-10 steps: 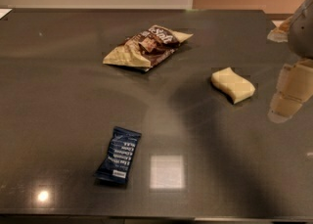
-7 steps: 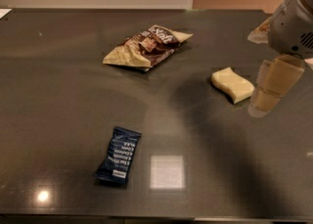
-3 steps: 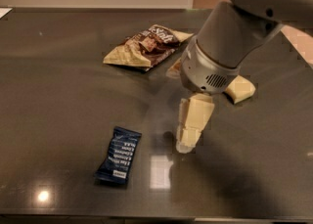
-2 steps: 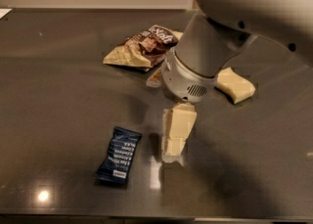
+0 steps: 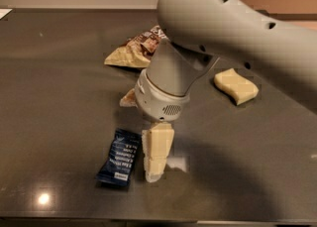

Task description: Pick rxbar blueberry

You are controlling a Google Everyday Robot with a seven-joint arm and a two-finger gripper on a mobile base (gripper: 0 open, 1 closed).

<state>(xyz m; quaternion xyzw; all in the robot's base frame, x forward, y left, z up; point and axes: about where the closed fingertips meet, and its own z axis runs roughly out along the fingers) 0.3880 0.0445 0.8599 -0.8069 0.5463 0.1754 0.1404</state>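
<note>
Swung gripper (image 5: 155, 169) left, to just 3 o'clock of rxbar blueberry (image 5: 119, 157). Open or shut? Can't tell. Might shove it away sideways.

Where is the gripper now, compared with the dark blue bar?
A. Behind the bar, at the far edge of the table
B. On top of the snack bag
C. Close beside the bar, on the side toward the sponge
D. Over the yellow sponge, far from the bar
C: the gripper is low over the table, close beside the blue bar on its sponge side; the snack bag lies farther back.
</note>
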